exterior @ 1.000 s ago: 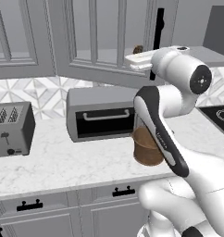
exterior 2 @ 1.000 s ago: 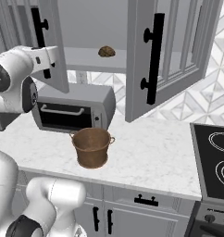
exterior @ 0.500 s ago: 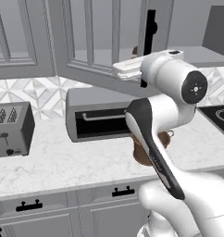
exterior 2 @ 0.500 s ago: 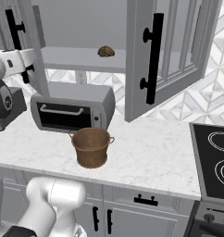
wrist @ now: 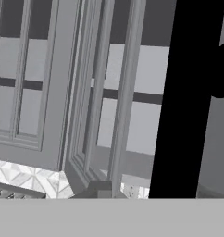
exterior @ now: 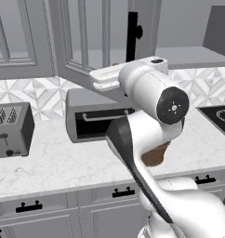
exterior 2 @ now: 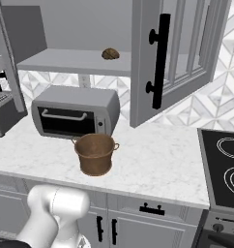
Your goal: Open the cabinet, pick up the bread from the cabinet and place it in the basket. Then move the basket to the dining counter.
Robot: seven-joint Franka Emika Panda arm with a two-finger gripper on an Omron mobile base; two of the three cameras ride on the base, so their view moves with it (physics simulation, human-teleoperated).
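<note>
The cabinet (exterior 2: 65, 29) stands open, and the bread (exterior 2: 109, 54), a small brown lump, lies on its grey shelf (exterior 2: 61, 62). Below it on the marble counter sits the woven basket (exterior 2: 95, 154), which in the left base view peeks out behind my arm (exterior: 156, 155). My gripper (exterior: 95, 77) reaches left, in front of the lower part of the swung-out left door (exterior: 86, 37) and near its black bar handle (exterior: 132, 32). In the hand view that handle (wrist: 188, 92) looms very close. My fingers are hidden, so open or shut is unclear. The dining counter is out of view.
A grey toaster oven (exterior 2: 73, 114) stands behind the basket, and a toaster (exterior: 9, 130) sits further left. The cabinet's right door (exterior 2: 177, 53) hangs open over the counter. A black stove top (exterior 2: 225, 164) lies at the right. Lower cabinets (exterior: 49, 209) run under the counter.
My hand has swung left and slightly down, and the left door with its black handle has moved left with it, standing wider open. Bread and basket have not moved.
</note>
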